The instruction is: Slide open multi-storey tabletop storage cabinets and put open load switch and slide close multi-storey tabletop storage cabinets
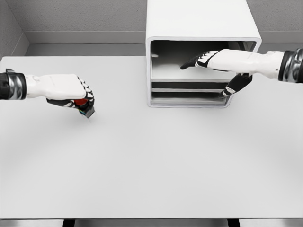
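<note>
A white multi-storey storage cabinet [203, 28] stands at the back of the white table [151, 165], its front facing me. The top compartment gapes open and looks empty; two lower drawers [187, 90] sit pushed in. My left hand [80, 101] hovers over the table's left part, curled around a small load switch [84, 105] with a red top and a dark body. My right hand [208, 71] reaches in from the right at the cabinet's front. Its fingers [194, 61] stretch into the open top compartment, and its thumb [234, 85] points down at the drawers' right end.
Grey walls close off the back behind the cabinet. The table's front edge runs near the bottom of the view, with dark legs showing below it.
</note>
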Motion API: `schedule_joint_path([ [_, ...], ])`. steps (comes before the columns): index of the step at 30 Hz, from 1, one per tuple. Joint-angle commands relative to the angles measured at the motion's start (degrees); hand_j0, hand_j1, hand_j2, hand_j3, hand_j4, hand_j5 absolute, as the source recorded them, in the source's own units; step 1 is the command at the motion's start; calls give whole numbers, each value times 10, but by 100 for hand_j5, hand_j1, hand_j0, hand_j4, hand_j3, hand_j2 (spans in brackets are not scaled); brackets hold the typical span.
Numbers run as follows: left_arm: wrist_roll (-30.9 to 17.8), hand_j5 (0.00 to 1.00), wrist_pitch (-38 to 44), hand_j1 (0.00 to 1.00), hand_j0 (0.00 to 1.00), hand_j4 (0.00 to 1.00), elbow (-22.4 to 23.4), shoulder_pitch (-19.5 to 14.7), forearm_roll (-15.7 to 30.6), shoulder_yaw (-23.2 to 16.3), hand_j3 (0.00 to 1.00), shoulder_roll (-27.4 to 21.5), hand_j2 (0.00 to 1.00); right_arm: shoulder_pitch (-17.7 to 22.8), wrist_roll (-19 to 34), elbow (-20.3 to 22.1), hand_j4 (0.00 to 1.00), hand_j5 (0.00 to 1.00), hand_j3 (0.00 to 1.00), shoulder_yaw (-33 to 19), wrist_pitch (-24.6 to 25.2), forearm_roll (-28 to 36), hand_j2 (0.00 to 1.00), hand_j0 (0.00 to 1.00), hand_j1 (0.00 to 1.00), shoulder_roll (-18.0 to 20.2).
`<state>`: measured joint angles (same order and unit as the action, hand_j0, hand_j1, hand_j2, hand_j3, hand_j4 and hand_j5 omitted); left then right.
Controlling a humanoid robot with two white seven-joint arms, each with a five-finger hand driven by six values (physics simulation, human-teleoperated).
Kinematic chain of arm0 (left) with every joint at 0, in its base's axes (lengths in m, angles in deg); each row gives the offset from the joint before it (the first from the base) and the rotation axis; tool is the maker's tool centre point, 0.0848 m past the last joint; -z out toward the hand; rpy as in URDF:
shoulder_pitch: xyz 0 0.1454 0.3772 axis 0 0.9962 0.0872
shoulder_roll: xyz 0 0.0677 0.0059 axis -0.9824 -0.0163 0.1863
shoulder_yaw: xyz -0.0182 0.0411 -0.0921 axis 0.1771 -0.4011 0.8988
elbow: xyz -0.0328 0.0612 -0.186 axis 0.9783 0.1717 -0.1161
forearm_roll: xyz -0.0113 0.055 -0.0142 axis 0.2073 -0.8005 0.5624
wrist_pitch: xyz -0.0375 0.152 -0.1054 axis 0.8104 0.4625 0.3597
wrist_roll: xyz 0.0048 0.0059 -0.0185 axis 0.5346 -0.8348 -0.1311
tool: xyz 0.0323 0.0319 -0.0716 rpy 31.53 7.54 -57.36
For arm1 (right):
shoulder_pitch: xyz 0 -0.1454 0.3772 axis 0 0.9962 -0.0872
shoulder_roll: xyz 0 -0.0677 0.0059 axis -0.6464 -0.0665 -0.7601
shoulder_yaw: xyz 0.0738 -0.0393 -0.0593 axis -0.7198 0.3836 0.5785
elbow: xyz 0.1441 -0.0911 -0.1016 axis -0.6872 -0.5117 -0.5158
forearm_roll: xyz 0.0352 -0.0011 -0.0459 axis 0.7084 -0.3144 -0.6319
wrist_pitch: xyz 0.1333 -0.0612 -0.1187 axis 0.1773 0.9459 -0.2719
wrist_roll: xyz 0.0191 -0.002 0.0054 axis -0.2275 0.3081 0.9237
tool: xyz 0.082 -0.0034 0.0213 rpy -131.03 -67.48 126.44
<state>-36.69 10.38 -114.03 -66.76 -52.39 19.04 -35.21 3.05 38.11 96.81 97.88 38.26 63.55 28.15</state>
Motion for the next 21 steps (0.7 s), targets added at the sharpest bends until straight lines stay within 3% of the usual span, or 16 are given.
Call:
schedule_joint_path([
  [1, 2, 51, -5, 51, 51, 51, 13, 0, 3, -19, 51, 17, 51, -3, -69, -28, 100, 100, 100, 74, 83, -55, 100, 100, 100, -60],
  [4, 2, 51, -5, 51, 51, 51, 13, 0, 3, -19, 51, 17, 51, -9, -69, -26, 100, 100, 100, 86, 87, -55, 100, 100, 100, -64],
  [9, 2, 51, -5, 51, 51, 51, 13, 0, 3, -19, 51, 17, 51, 24, -69, 41, 100, 100, 100, 68, 83, -63, 100, 100, 100, -42],
  [21, 2, 51, -5, 51, 51, 51, 13, 0, 3, -18, 51, 17, 51, 51, -69, 55, 100, 100, 100, 53, 66, -59, 100, 100, 100, -24],
])
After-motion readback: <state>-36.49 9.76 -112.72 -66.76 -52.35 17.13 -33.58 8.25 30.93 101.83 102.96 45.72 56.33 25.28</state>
